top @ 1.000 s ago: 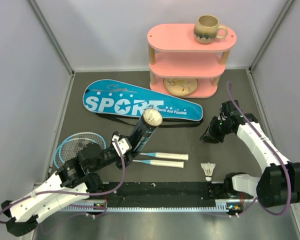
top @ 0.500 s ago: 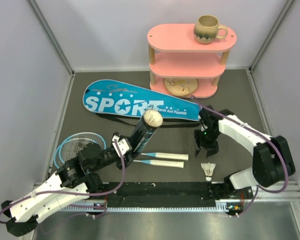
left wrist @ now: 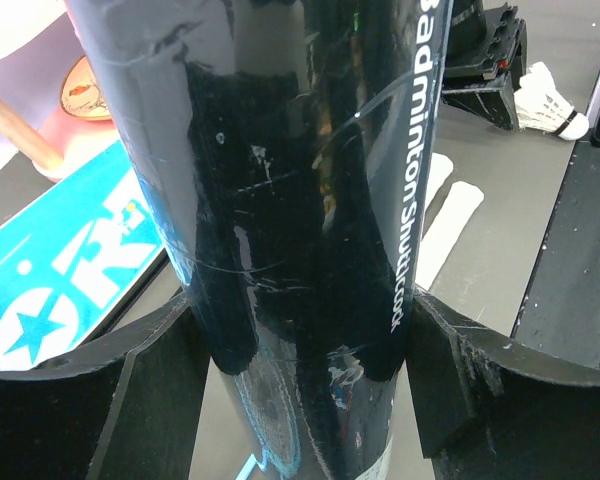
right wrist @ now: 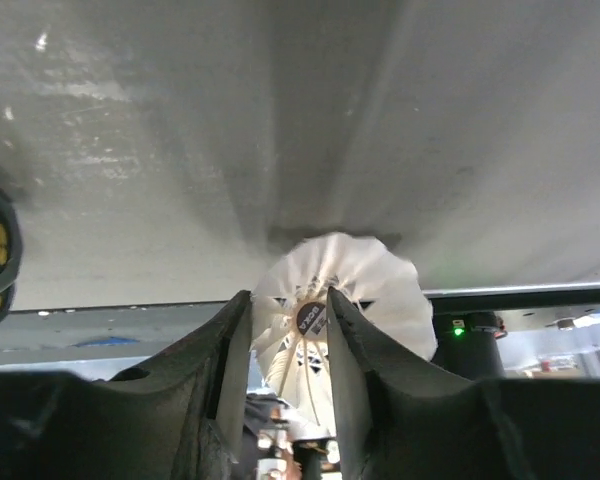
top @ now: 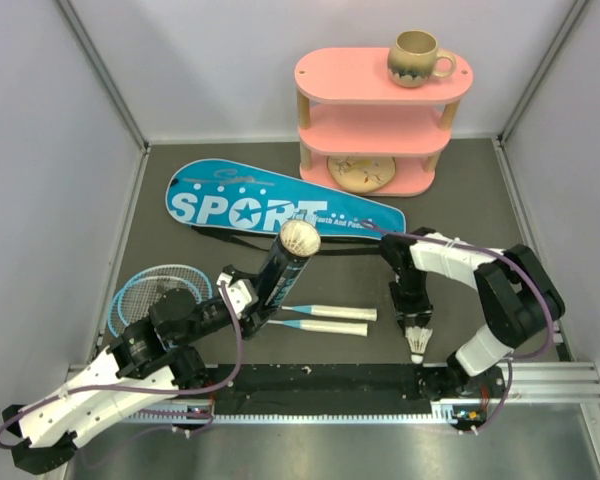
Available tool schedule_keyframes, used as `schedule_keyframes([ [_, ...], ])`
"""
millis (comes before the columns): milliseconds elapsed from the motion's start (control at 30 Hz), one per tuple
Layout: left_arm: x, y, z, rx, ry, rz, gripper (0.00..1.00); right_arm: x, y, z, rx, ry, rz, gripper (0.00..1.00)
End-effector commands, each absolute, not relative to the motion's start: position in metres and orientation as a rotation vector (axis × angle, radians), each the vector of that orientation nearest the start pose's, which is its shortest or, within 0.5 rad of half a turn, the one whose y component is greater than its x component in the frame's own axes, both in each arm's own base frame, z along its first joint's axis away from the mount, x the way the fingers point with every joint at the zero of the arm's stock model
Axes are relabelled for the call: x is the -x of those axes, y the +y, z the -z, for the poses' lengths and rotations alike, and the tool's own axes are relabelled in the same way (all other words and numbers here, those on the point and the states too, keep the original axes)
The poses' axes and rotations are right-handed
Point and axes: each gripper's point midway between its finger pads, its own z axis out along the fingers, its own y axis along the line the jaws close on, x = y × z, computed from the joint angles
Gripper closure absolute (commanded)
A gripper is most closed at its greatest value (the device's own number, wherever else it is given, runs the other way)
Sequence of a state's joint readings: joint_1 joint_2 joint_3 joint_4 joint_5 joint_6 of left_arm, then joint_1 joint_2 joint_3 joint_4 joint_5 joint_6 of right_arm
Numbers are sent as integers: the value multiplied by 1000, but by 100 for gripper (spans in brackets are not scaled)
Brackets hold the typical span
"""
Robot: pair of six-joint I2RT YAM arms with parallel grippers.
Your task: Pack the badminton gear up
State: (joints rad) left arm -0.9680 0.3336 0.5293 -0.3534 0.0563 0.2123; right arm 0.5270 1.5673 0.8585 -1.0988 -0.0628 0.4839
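Your right arm has swung in from the right side and come down on the loose white feather shuttlecock (top: 416, 345), at about 5 o'clock on the dark grey table (top: 480, 190). Your right pincer (top: 412, 322) has its two fingers (right wrist: 230, 360) pressed on both sides of that shuttlecock, so it is gripping it.

Your left pincer (top: 248, 300) has not moved. It grips the long black tube (top: 283, 270) near its bottom end, at about 7 o'clock. The tube leans toward 1 o'clock, and another white shuttlecock (top: 301, 238) sits in its open top.

Two light-blue rackets with white handles (top: 325, 320) lie under the tube. The blue racket-shaped cover marked "SPORT" (top: 270, 205) lies flat at about 11 o'clock.
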Motion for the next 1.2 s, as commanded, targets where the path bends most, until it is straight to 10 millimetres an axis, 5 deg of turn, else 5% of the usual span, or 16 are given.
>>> schedule_keyframes([
  [0, -134, -201, -273, -944, 1310, 648, 100, -122, 106, -29, 103, 3362, 171, 69],
  [167, -137, -201, -270, -937, 1325, 634, 100, -146, 122, -51, 97, 3241, 36, 100],
  [300, -141, -201, -265, -942, 1343, 612, 100, -183, 144, -103, 65, 3015, -154, 100],
  [467, -146, -205, -253, -971, 1385, 583, 100, -238, 175, -230, 79, 2550, -443, 100],
  [533, -147, -207, -249, -985, 1397, 577, 100, -252, 196, -302, 109, 2303, -640, 100],
  [600, -148, -209, -244, -998, 1409, 575, 100, -241, 209, -369, 161, 2105, -836, 100],
  [700, -149, -210, -240, -1010, 1425, 567, 100, -227, 224, -431, 196, 1949, -1020, 100],
  [933, -151, -212, -233, -1029, 1446, 560, 100, -197, 254, -473, 357, 1858, -1148, 100],
  [1167, -147, -217, -229, -1060, 1458, 586, 100, -177, 287, -458, 471, 1901, -1137, 100],
])
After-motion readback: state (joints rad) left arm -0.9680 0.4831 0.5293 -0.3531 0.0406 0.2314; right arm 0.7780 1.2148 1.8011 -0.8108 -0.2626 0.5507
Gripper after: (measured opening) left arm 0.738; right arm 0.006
